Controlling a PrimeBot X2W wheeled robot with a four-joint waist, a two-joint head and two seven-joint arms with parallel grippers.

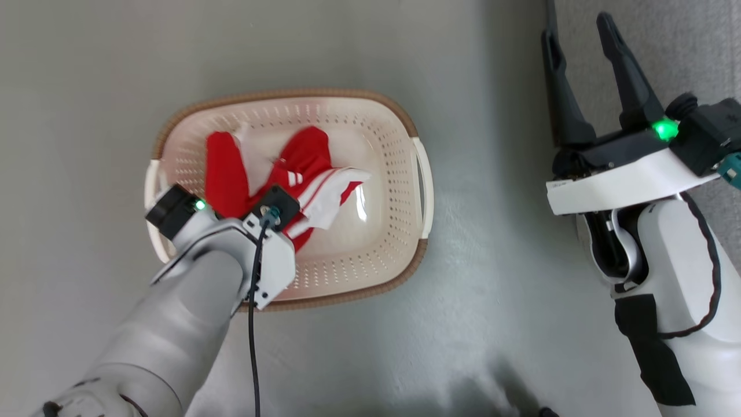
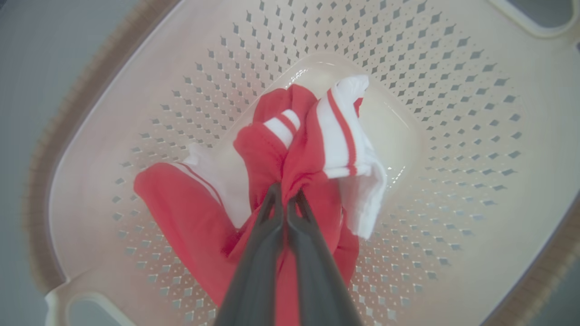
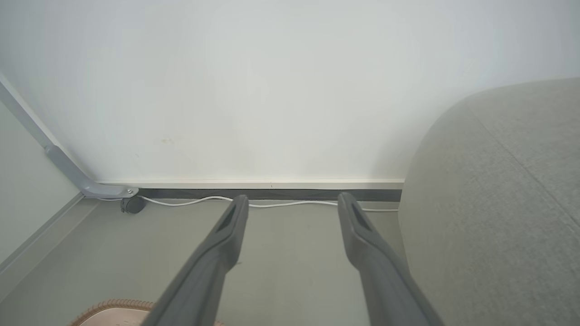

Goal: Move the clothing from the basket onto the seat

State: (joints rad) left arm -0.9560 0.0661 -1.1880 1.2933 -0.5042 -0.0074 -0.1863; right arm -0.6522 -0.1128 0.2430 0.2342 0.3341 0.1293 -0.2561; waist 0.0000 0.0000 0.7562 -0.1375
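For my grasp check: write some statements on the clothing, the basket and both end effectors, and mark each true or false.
1. The left end effector is shut on the clothing. True.
2. The right end effector is shut as well. False: its fingers stand apart and hold nothing.
3. The clothing lies on the sofa. False: it is inside the basket.
4. The basket stands on the floor. True.
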